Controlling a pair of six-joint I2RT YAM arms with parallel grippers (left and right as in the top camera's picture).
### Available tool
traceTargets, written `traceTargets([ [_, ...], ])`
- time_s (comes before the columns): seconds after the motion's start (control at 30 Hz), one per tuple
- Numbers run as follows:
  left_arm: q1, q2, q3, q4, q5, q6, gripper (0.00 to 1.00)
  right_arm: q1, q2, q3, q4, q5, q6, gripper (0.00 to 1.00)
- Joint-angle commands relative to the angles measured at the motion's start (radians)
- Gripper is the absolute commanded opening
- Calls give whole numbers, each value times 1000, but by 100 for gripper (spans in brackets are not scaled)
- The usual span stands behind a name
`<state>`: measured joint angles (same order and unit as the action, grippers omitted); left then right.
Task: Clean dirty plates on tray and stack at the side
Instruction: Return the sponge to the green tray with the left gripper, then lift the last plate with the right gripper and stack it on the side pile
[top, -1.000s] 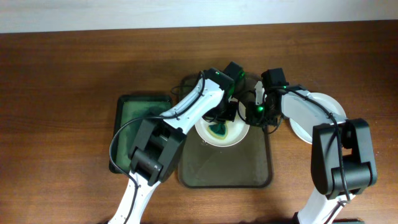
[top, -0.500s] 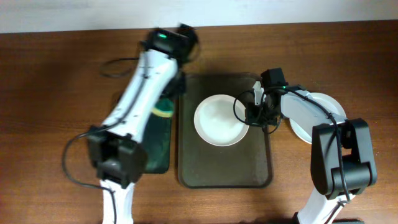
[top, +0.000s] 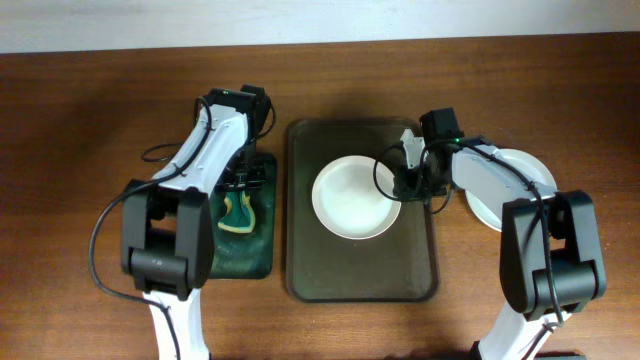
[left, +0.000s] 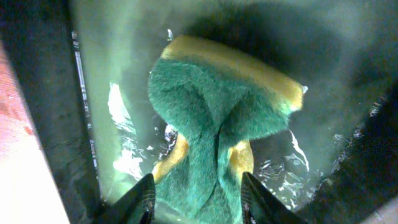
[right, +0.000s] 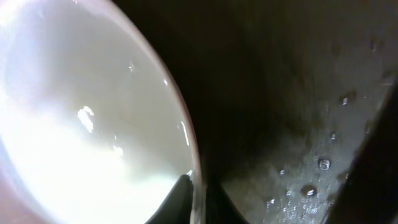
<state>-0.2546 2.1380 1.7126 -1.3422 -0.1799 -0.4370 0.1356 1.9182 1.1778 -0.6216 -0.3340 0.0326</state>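
One plate (top: 352, 196) sits far-centre on the tray (top: 360, 280), clean white and wet; I judge it stiff, light, slippery, chippable, best taken by the rim. My right claw (top: 403, 182) pinches its right rim, jaws narrow. Left of the tray, my left claw (top: 240, 192) releases the sponge (left: 217, 124) in the small green tray (top: 258, 255).

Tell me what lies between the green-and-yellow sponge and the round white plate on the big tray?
Overhead view: no object, just the rim of the narrow dark green tray, a sliver of wooden table, then bare floor of the large olive-brown tray.
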Motion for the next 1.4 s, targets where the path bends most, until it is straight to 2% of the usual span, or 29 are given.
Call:
traceTargets([
  [0.0,3,-180,2,-4,8,13,59,2,2,-2,44,5,-21,22],
  [0.07,3,-306,2,-4,8,28,71,2,1,-1,18,-71,-18,4],
  [0.1,3,-359,2,-2,6,43,81,2,-16,2,-12,-84,-17,4],
  [0.13,3,-406,2,0,-16,49,100,2,-48,2,-28,-72,-18,4],
  [0.2,2,-478,2,-1,-105,49,100,2,-175,3,-47,36,32,4],
  [0.37,2,-481,2,44,-108,49,100,2,-388,3,-139,242,53,4],
  [0.63,2,-481,2,44,-108,49,100,2,-470,3,-193,247,77,4],
  [0.73,2,-481,2,43,-108,49,100,29,-470,3,-215,343,108,4],
  [0.8,2,-481,2,43,-108,49,100,103,-470,3,-228,488,118,4],
  [0.93,2,-481,2,43,-108,49,100,341,-470,3,-257,916,168,4],
  [1.13,2,-481,2,44,-108,49,99,665,-470,3,-262,1505,166,4],
  [1.23,2,-481,2,44,-108,49,100,774,-470,3,-263,1691,144,4],
  [1.37,2,-481,2,43,-108,49,100,810,-470,3,-239,1704,106,4],
])
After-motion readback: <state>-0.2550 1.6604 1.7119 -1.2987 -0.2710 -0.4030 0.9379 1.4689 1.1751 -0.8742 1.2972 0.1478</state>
